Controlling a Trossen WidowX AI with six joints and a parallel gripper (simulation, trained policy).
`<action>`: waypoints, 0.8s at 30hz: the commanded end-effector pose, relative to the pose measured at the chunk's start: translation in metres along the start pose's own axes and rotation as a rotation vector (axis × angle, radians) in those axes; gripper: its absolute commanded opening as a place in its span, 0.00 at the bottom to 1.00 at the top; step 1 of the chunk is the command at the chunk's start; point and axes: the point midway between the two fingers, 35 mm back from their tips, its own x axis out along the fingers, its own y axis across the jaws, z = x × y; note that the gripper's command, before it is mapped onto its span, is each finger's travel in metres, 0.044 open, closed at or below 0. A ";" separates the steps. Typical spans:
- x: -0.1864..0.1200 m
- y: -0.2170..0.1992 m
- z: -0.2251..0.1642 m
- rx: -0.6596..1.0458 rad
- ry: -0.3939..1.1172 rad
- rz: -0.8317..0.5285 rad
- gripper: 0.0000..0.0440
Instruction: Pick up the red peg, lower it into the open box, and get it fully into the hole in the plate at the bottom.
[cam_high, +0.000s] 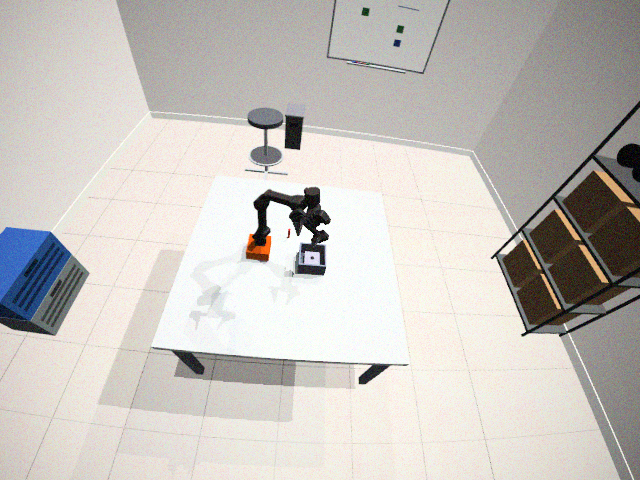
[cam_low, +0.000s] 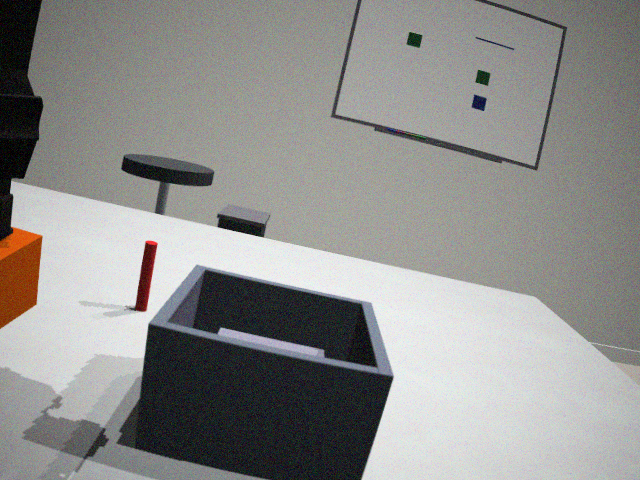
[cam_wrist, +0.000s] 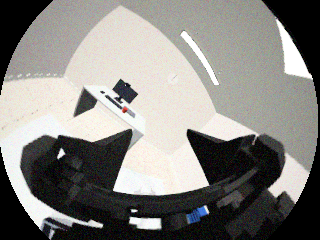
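Standing apart from the open pincer (cam_high: 312, 236) (cam_wrist: 160, 132): red peg (cam_high: 288, 233) (cam_low: 146, 276).

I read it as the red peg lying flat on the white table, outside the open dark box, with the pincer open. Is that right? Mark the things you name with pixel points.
Not quite: the red peg (cam_high: 288, 233) (cam_low: 146, 276) is standing upright, as the exterior view shows. The rest holds: it is on the white table (cam_high: 289, 330) (cam_low: 465, 330), outside the open dark box (cam_high: 311, 270) (cam_low: 263, 403), and the pincer (cam_high: 309, 235) (cam_wrist: 160, 132) is open.
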 end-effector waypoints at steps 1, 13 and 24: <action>-0.001 0.005 0.002 0.001 -0.011 0.012 0.95; -0.063 0.108 0.010 0.025 -0.149 0.352 1.00; -0.162 0.186 -0.022 0.067 -0.145 0.726 1.00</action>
